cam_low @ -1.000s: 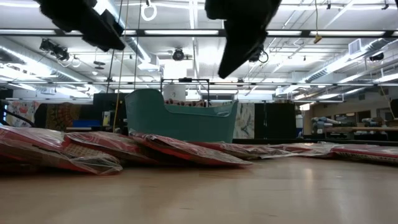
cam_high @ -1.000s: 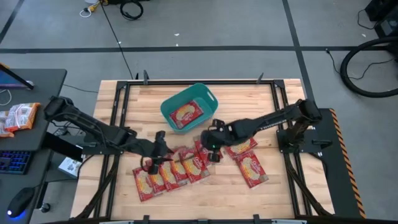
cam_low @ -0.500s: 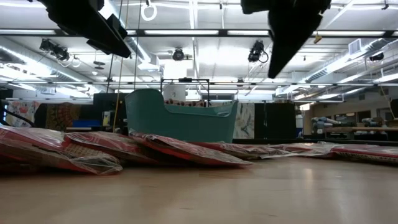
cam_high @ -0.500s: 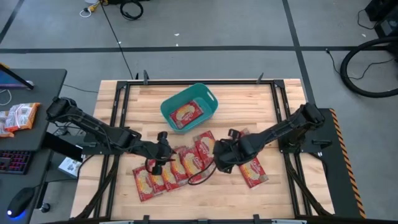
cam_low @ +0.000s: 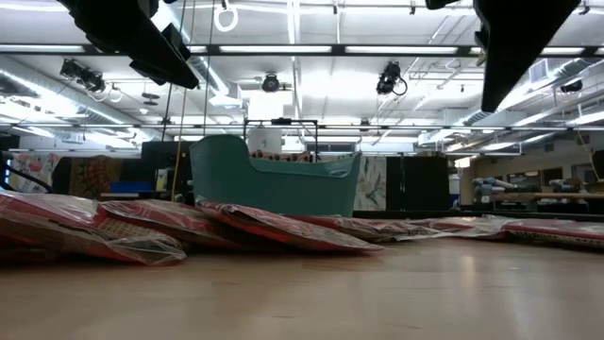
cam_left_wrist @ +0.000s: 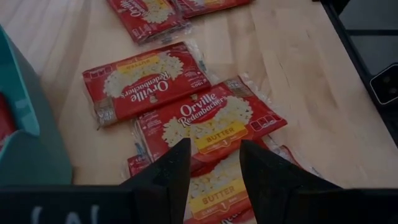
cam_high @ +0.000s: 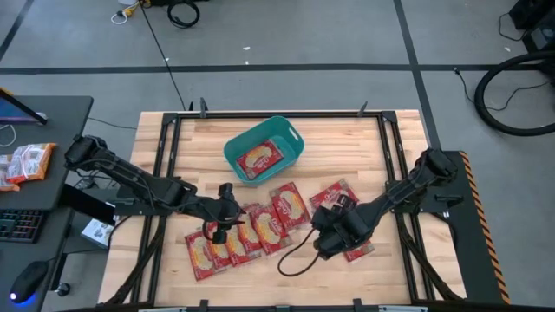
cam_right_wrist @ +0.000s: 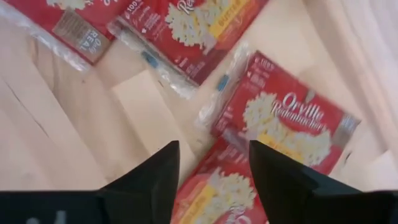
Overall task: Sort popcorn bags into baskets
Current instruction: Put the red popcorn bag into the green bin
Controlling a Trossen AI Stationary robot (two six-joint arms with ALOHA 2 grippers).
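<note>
Step in hand, by my reading: the right arm is lining up on a loose bag for pickup while the left holds still. To do it well, the right pincer (cam_high: 334, 236) should descend straight onto one popcorn bag (cam_right_wrist: 283, 121) only, straddling an edge or a raised crinkle rather than the flat face, and avoid catching the bag overlapping it below; then lift clear before swinging toward the teal basket (cam_high: 293, 143). Right pincer is released, fingers spread, nothing between them; it hovers above the table (cam_high: 381, 139) near the front right, over the pair of bags lying there, with the nearest bag just ahead of and partly beneath the fingertips. Left pincer (cam_left_wrist: 211, 168) is likewise released and empty, hanging over the fanned row of bags (cam_high: 238, 238) at front left; a bag (cam_left_wrist: 208, 121) lies directly past its fingers, overlapped by neighbours, so risk of lifting two. Basket sits at the table's far centre, well apart from both pincers, with one bag (cam_high: 259, 158) already inside.
</note>
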